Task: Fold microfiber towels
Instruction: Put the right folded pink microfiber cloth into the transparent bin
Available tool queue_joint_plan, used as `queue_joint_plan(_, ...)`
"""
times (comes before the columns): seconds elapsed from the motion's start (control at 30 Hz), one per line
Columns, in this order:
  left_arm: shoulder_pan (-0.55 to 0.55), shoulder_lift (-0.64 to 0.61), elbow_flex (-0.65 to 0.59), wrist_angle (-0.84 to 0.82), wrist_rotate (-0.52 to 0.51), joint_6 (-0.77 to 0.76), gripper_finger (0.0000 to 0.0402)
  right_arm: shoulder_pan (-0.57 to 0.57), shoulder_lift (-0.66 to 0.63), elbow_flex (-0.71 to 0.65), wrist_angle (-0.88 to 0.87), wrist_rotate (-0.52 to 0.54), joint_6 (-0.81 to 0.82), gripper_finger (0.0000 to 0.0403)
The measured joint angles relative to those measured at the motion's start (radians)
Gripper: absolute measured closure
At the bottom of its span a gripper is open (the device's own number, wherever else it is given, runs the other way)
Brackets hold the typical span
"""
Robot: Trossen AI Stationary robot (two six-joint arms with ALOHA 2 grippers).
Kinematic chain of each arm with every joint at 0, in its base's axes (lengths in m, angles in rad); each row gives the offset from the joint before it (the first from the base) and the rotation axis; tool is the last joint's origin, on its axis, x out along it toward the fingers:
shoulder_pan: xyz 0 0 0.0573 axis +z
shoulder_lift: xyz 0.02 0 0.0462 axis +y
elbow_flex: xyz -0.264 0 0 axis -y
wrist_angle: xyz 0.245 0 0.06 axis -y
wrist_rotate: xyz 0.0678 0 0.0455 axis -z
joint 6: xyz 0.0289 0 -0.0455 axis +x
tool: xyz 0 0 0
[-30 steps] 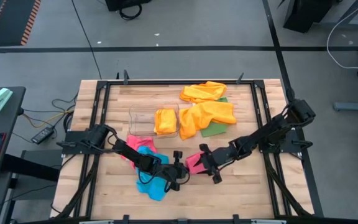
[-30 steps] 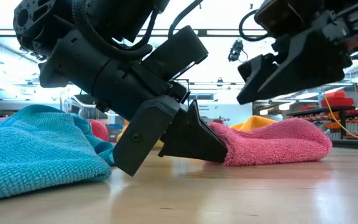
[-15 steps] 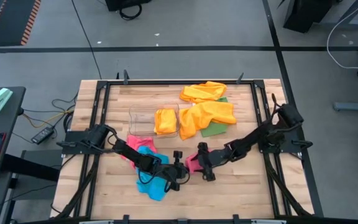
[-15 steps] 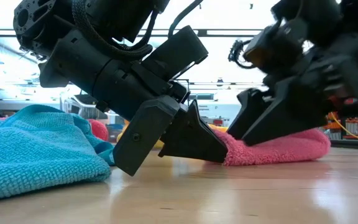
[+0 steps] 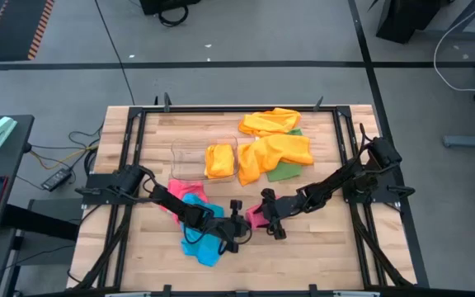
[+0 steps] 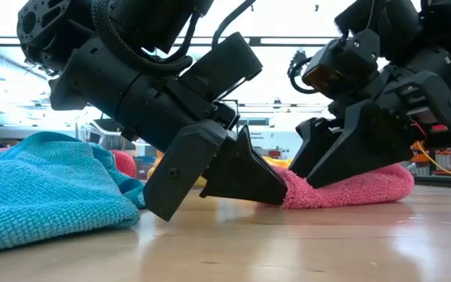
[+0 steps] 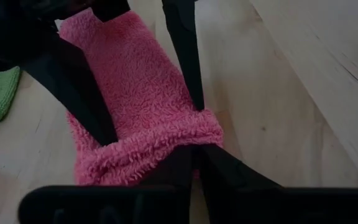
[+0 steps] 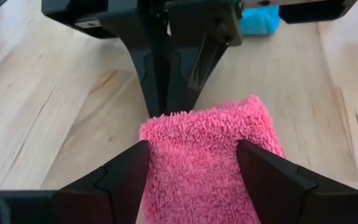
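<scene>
**Jaws meet from both ends on the folded pink towel**

Jaws of the left gripper (image 6: 245, 176) are pressed together on the near edge of the small folded pink microfiber towel (image 6: 351, 186), pinching its fluffy end low against the pale wooden surface (image 5: 320, 247). Jaws of the right gripper (image 8: 191, 171) stand spread, one dark finger (image 8: 120, 180) on each side of the same pink towel, straddling it from the opposite end. In the left wrist view the two right fingers run along both flanks of the cloth, and the left fingertips close together at its folded edge.

Seen from above, both arms reach toward the middle front of the surface, the left arm from the left and the right arm from the right, and the pink towel (image 5: 256, 216) lies between the two grippers. A crumpled blue microfiber towel (image 5: 198, 246) sits just beside it, under the left arm, with another pink cloth (image 5: 177, 195) at its far side. Farther back, a clear plastic rectangular bin (image 5: 190, 158) holds a folded orange towel (image 5: 220, 161). Loose orange towels (image 5: 275, 148) lie heaped beside the bin, partly covering a flat green towel (image 5: 285, 171).
</scene>
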Motion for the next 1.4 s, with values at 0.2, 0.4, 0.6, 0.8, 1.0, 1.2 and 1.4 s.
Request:
queue_joint_plan(0.2,-0.019,-0.030,-0.001,-0.043,0.001,0.022,0.0336,-0.002,0.035,0.001,0.008,-0.002,0.004,0.0150)
queue_joint_plan(0.4,-0.052,-0.119,-0.001,-0.161,0.000,0.022,0.0315,-0.003,0.044,0.002,0.012,-0.001,0.012,0.0150)
queue_joint_plan(0.6,-0.040,-0.111,0.001,-0.015,-0.082,0.025,0.0318,-0.003,0.045,0.002,0.011,-0.001,0.013,0.0150)
queue_joint_plan(0.8,0.012,-0.022,-0.001,0.114,-0.106,-0.028,0.0310,0.000,0.043,0.002,0.011,-0.003,0.005,0.0150)
queue_joint_plan(1.0,0.027,-0.001,0.000,0.099,-0.086,-0.042,0.0273,0.000,0.042,0.002,0.011,-0.003,0.001,0.0150)
queue_joint_plan(1.2,0.026,-0.001,0.001,0.022,-0.086,-0.072,0.0273,0.000,0.042,0.002,0.012,-0.003,0.007,0.0150)
queue_joint_plan(1.4,0.021,-0.002,0.001,0.007,-0.087,-0.102,0.0278,0.007,-0.018,-0.001,-0.027,0.028,0.011,0.0150)
